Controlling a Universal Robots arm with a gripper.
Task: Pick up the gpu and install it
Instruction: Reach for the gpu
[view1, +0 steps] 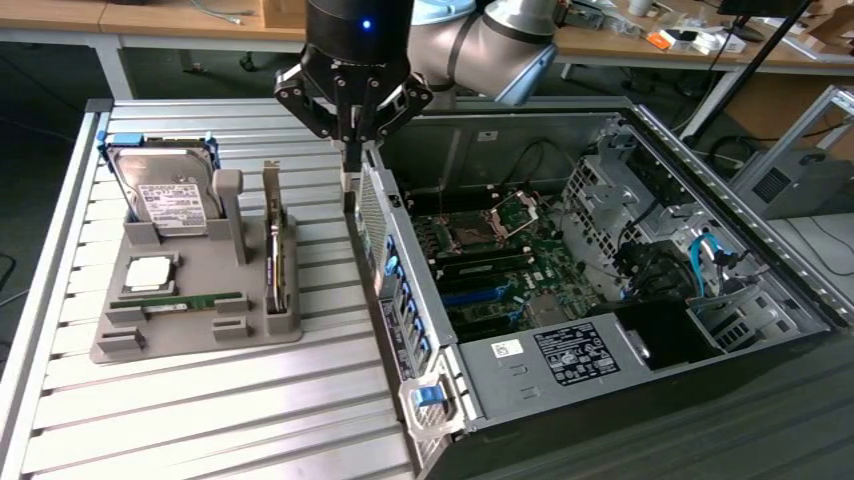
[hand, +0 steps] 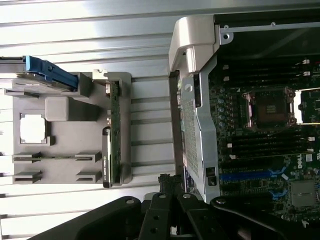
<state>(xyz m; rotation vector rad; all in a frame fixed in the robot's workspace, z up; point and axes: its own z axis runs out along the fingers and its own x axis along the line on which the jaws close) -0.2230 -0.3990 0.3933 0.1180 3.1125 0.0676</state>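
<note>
Directly beneath the gripper (view1: 351, 190) in the exterior view runs the rear wall of the open computer case (view1: 400, 300); the fingers are pressed together with nothing between them. Off to the gripper's side, toward the exterior view's left and lower down, the gpu (view1: 275, 250) stands on its long edge in a slot of the grey holder (view1: 187, 345), apart from the fingers and untouched. That upright seat probably exists so the card's top edge can be pinched from above. Farther from the gripper, past the gpu, the hard drive (view1: 167, 200) leans in its own cradle and the memory stick (view1: 194, 300) stands on its long edge, each kept separate from the rest. The holder rests on a slatted metal table (view1: 200, 420)

From the wrist view, the gripper (hand: 170, 220) shows as dark closed linkages above the strip of table between holder and case. On one side of it the gpu (hand: 114, 135) appears edge-on in the grey holder (hand: 65, 130); on the other side sits the case wall (hand: 200, 125), with the motherboard (hand: 260, 150) facing up, likely laid so for access from above
</note>
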